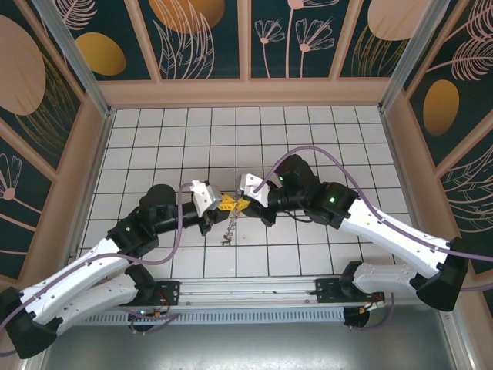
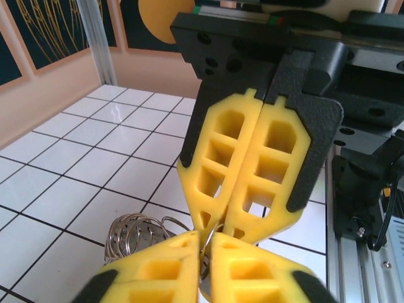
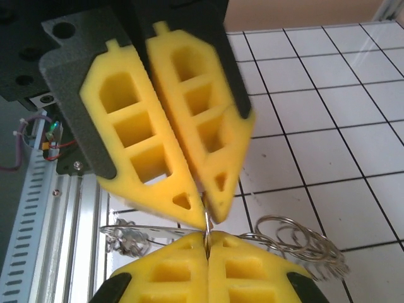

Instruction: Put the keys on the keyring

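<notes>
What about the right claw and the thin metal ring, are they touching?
Touching. The right wrist view shows the keyring running straight into the seam between the shut fingertips of the right gripper, pinched with no gap.

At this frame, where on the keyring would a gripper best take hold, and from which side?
The bare wire stretch of the keyring, where the left gripper and right gripper are both shut on it. Come tip-first from either side, likely: the keys hang clear on both flanks there.
</notes>
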{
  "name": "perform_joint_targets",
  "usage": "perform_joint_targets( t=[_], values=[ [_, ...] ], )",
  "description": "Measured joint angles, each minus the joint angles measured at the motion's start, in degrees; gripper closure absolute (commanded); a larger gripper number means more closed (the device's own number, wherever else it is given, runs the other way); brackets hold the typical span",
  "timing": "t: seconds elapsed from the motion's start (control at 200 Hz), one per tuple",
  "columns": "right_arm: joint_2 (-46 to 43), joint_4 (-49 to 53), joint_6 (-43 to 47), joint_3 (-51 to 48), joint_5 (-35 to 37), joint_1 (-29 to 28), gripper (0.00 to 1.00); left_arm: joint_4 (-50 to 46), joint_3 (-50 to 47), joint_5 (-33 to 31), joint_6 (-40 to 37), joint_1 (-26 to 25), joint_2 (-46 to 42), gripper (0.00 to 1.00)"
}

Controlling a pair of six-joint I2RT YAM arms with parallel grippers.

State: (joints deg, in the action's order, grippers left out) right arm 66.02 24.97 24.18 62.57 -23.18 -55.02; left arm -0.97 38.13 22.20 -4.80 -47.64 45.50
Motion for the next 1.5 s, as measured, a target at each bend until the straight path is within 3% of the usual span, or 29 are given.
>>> perform_joint_targets(
  t=[0.305, 0.48, 0.851, 0.911, 0.966, 1.061, 1.171, 1.271, 1.321, 1.421, 1.501],
  values=[
    [-0.9, 0.9, 0.8, 0.1, -0.4, 0.2, 1.0, 1.8, -0.7, 2.1, 0.4, 0.0, -0.3, 1.0],
    [-4.1, -3.6, -0.4, -2.0, -2.6, 0.2, 0.93, 8.8, -3.4, 4.3, 3.8, 0.0, -3.3, 1.0],
    [-8.2, -12.0, -4.3, -6.7, -7.1, 0.2, 0.92, 24.7, -9.9, 7.9, 11.1, -0.1, -5.2, 1.0],
    [-8.3, -12.5, -4.9, -6.8, -7.5, 0.2, 0.93, 26.9, -10.6, 8.1, 12.0, -0.1, -5.2, 1.0],
    [-8.5, -12.9, -5.0, -6.8, -7.9, 0.2, 1.0, 29.0, -11.3, 8.4, 12.8, -0.1, -5.2, 1.0],
    [-8.8, -13.1, -5.4, -6.8, -8.0, 0.2, 1.0, 30.8, -11.7, 8.7, 13.5, 0.0, -4.9, 1.0],
    [-8.9, -12.0, -5.1, -6.7, -6.8, 0.2, 1.0, 27.6, -10.2, 8.4, 12.4, 0.0, -4.1, 1.0],
    [-8.4, -9.9, -4.5, -5.6, -4.8, 0.3, 1.0, 20.1, -6.4, 7.1, 9.4, -0.1, -3.2, 0.77],
    [-7.6, -8.3, -3.7, -4.3, -3.5, 0.3, 1.0, 15.5, -3.7, 5.5, 7.8, 0.0, -2.3, 0.7],
    [-5.8, -6.0, -2.4, -2.4, -0.9, 0.3, 1.0, 8.8, 0.7, 2.9, 4.7, -0.1, -0.2, 0.69],
    [-4.3, -4.3, -1.7, -1.7, 0.5, 0.3, 1.0, 5.0, 2.3, 1.4, 2.9, -0.1, 1.0, 0.74]
  ],
)
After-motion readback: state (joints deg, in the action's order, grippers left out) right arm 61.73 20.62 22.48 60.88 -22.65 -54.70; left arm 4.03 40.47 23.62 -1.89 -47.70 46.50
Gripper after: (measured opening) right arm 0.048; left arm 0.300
